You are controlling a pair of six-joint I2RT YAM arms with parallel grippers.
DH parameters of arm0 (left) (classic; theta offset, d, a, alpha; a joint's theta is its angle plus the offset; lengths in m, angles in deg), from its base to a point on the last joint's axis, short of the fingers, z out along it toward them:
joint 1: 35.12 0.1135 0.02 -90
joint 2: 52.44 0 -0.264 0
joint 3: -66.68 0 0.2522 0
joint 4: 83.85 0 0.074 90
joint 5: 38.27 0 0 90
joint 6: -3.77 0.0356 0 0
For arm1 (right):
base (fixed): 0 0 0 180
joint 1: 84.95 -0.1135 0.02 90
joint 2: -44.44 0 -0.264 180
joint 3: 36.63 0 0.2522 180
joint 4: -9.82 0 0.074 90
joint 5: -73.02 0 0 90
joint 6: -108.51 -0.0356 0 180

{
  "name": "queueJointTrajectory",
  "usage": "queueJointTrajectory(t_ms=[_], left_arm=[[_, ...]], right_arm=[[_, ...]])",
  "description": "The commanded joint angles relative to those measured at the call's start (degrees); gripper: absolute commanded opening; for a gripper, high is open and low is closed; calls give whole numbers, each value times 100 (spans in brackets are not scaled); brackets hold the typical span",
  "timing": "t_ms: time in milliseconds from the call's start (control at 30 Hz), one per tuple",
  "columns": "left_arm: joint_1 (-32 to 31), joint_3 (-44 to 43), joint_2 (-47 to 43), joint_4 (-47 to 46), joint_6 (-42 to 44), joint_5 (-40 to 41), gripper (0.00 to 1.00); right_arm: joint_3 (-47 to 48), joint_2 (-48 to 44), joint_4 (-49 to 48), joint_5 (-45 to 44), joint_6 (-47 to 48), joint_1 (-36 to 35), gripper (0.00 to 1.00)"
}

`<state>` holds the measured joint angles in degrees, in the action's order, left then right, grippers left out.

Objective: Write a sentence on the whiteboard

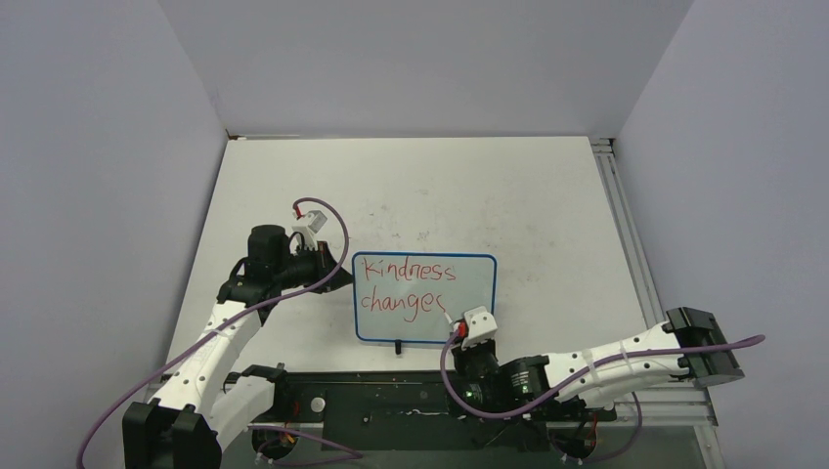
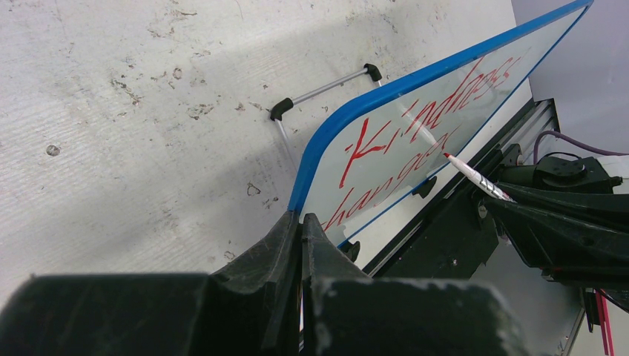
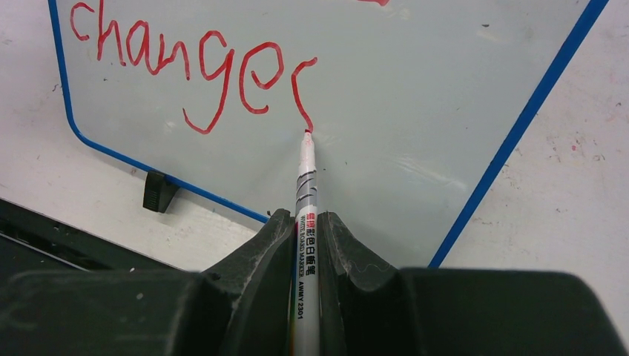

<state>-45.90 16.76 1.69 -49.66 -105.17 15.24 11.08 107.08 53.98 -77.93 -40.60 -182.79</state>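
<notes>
Right gripper (image 3: 305, 231) clamped on one marker (image 3: 305, 174), red tip touching the one whiteboard (image 3: 415, 89) at the last letter's tail. Left gripper (image 2: 300, 222) pinched shut on the whiteboard's left blue edge. Two red words: "Kindness", "changes". Whiteboard sits mid-worktop (image 1: 528, 195), between both arms.

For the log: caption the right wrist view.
Right gripper holds a red marker, tip on the whiteboard at the s of "changes".
</notes>
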Motion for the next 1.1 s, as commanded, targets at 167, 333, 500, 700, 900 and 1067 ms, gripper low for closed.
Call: queueJointTrajectory(t_ms=[167,333,500,700,900,1067], left_arm=[[-29,-220,10,-148,21,-87,0],[-29,-225,10,-148,22,-87,0],[-27,-225,6,-145,22,-91,0],[-28,-224,-7,-146,21,-98,0],[-24,-216,-24,-152,15,-101,0],[-27,-213,-25,-152,18,-105,0]], right_arm=[[-37,41,-253,-40,89,128,5],[-70,39,-278,-27,98,193,5],[-83,71,-208,40,20,232,5],[-82,174,-132,147,-77,215,5],[-64,274,-203,180,-107,187,5],[-48,346,-532,169,111,187,5]])
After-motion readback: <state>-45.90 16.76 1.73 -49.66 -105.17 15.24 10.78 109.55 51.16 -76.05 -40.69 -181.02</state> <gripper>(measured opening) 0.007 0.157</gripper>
